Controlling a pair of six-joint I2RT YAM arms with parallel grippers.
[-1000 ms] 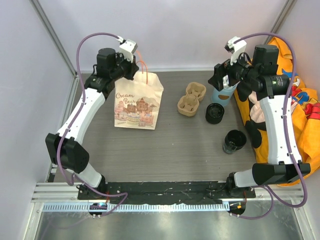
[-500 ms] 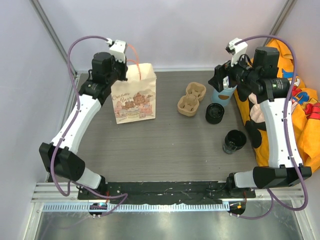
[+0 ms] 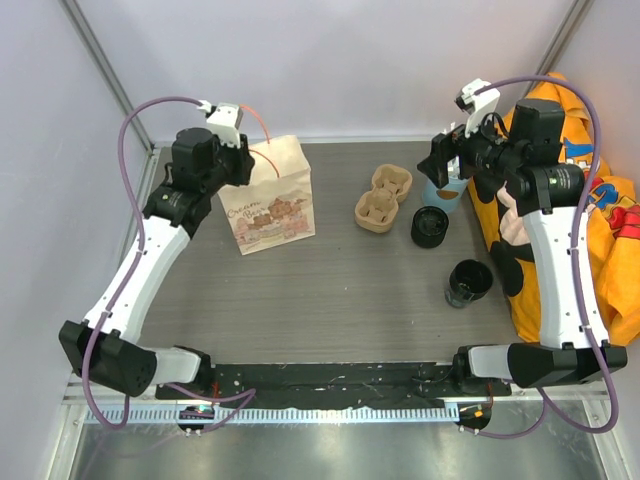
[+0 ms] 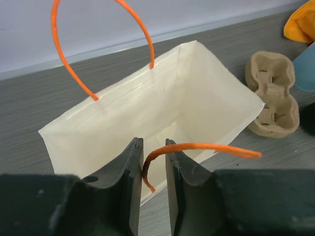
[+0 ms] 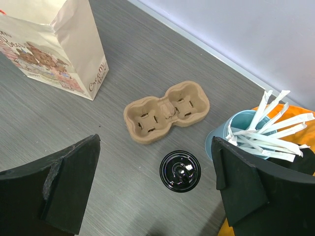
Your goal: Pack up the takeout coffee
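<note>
**Left hand** (image 4: 153,142): jaws a narrow gap apart, above the open mouth of the paper bag (image 4: 162,108). The bag's near orange handle (image 4: 197,147) runs through the gap with room to spare and is not pinched.

**Right hand** (image 5: 155,142): jaws spread wide, nothing held, hanging above the bench (image 3: 350,300).

**Takeout coffee** (image 3: 430,226): round and black, upright on the bench. It stands just right of the cardboard carrier (image 3: 383,198), outside its wells. A pale blue tub (image 3: 441,190) of white sticks is just behind it.

**Larger black cup** (image 3: 469,282): nearer the arm bases, apart from the coffee.

**Paper bag**: upright at the bench's left rear.
</note>
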